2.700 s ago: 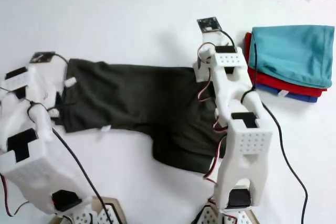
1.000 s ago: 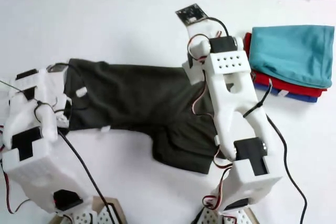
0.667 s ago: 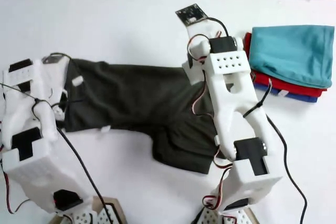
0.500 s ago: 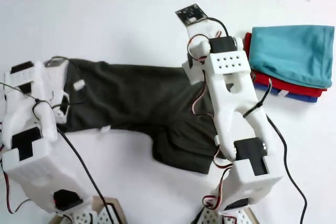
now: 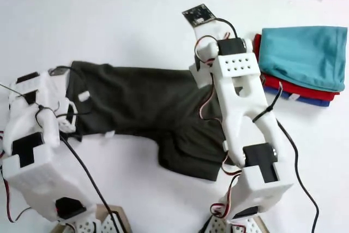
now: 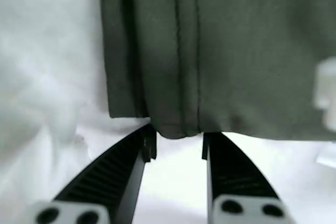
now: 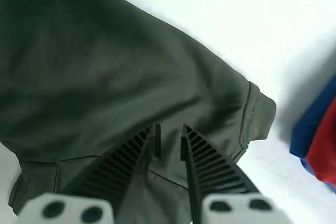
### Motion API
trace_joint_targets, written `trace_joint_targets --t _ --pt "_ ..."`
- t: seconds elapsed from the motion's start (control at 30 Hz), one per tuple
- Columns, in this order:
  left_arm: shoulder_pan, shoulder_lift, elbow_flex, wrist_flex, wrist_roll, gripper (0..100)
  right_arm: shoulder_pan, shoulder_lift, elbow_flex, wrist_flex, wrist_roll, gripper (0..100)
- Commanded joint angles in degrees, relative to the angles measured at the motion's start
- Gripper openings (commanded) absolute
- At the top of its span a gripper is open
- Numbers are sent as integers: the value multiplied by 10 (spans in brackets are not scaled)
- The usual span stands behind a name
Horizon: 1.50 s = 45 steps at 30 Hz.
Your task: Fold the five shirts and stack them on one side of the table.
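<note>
A dark shirt (image 5: pixel 147 107) lay spread across the white surface (image 5: pixel 109 25). The left end effector (image 6: pixel 177 145) was open, its tips straddling a bunched hem corner, seemingly placed to pinch it for a fold. The right end effector (image 7: pixel 169 139), narrowly open, hung over the shirt's opposite end (near the stack of folded shirts (image 5: pixel 302 61)). A white tag (image 5: pixel 83 96) showed no readable writing.

The table (image 5: pixel 109 20) lies open beyond the dark shirt (image 5: pixel 136 102); the folded shirt stack (image 5: pixel 305 53) and right arm (image 5: pixel 240 91) crowd the right.
</note>
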Motion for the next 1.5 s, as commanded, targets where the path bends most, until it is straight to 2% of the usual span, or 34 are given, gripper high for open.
trace_joint_targets --t 0.0,0.2,0.37,0.6,0.83,0.9,1.0,1.07,1.23,1.47 --pt "7 -20 -22 -7 11 165 -2 -36 -3 -9 3 77" --pt "7 -25 -26 27 25 165 -2 -35 -3 -9 3 77" --pt "4 -23 -76 59 26 165 -2 -35 -3 -9 3 77" --pt "7 -13 -87 48 25 165 -2 -35 -3 -7 3 77" --pt "6 71 -93 0 25 164 -2 -35 -3 -7 3 77" --pt "6 84 -93 2 26 141 -2 -35 -3 -7 3 77" --pt "5 84 -93 5 26 49 -2 -35 -2 -9 3 77" --pt "7 84 -100 18 26 29 -2 -34 -2 -9 3 77" --pt "7 84 -140 68 26 68 -2 -34 -2 -9 3 77" --pt "7 84 -225 145 24 70 -2 -34 -2 -9 3 77"
